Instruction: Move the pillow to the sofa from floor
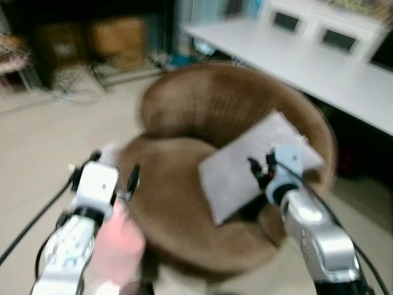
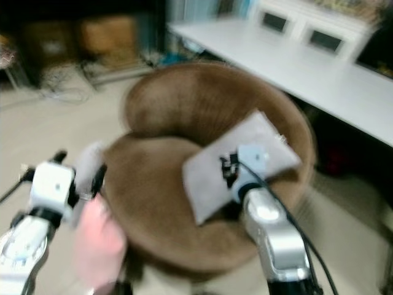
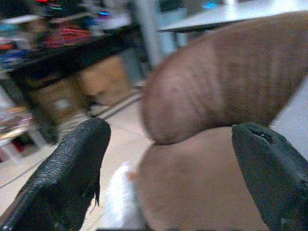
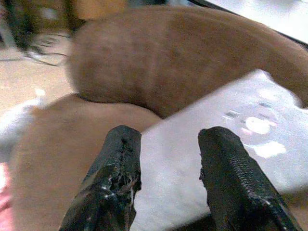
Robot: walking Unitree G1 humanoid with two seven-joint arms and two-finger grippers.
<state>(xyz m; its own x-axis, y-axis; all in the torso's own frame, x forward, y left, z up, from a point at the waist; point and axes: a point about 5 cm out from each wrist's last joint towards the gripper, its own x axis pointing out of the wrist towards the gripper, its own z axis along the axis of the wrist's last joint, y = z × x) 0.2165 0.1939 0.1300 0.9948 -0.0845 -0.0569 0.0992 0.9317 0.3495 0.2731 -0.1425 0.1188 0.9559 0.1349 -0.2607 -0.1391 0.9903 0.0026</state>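
Note:
The grey pillow (image 1: 236,178) lies tilted on the seat of the round brown sofa chair (image 1: 202,104), leaning against its right side. My right gripper (image 1: 261,166) hovers just over the pillow's middle. In the right wrist view its fingers (image 4: 120,159) stand apart, with the pillow (image 4: 240,120) beyond them and nothing held between them. My left gripper (image 1: 113,165) is at the sofa's left edge, wide open. Between its fingers (image 3: 72,159) the left wrist view shows the sofa's backrest (image 3: 226,82).
A blurred pink shape (image 1: 120,246) sits low by my left arm, and a white fuzzy thing (image 3: 120,202) lies on the floor beside the sofa. A long white desk (image 1: 307,61) runs behind on the right. Dark shelves with boxes (image 1: 116,37) and cables (image 1: 73,80) stand at the back left.

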